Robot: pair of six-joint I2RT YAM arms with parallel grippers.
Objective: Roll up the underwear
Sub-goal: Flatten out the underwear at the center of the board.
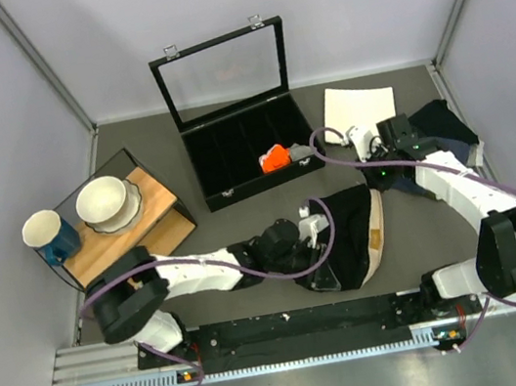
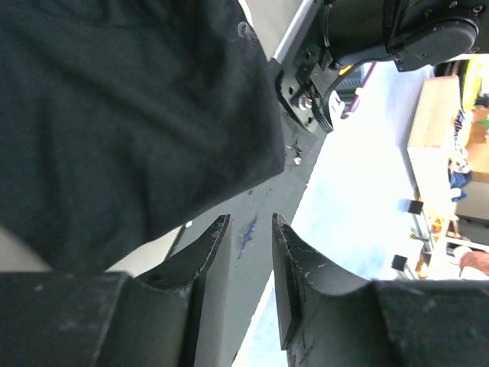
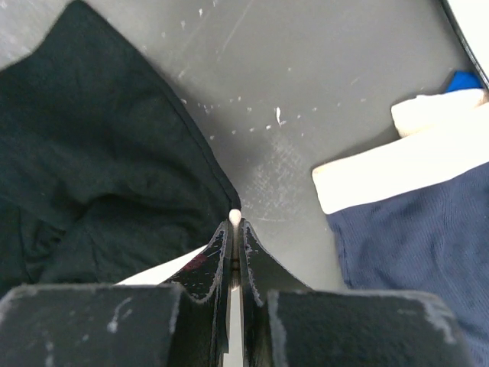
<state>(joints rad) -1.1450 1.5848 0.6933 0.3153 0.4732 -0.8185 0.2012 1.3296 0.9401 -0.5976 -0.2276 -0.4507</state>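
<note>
Underwear [image 1: 343,238]: black, partly bunched on the table [image 1: 416,251] between the two arms, with its beige waistband [image 1: 375,228] along the right edge.

Right gripper [image 3: 235,223]: pinched shut on the waistband corner (a pale sliver shows at the tips).

Left gripper [image 2: 249,220]: fingers narrowly parted with nothing between them, fabric just beside.

Risks: the thin corner pinch could slip once rolling starts, or the left fingers could catch only one layer, giving a loose, skewed roll.

Count: one underwear, one navy garment [image 1: 440,123], one orange roll [image 1: 275,158] in one box [image 1: 247,187], one plate [image 1: 357,102], one bowl [image 1: 104,201], one mug [image 1: 47,233].
</note>
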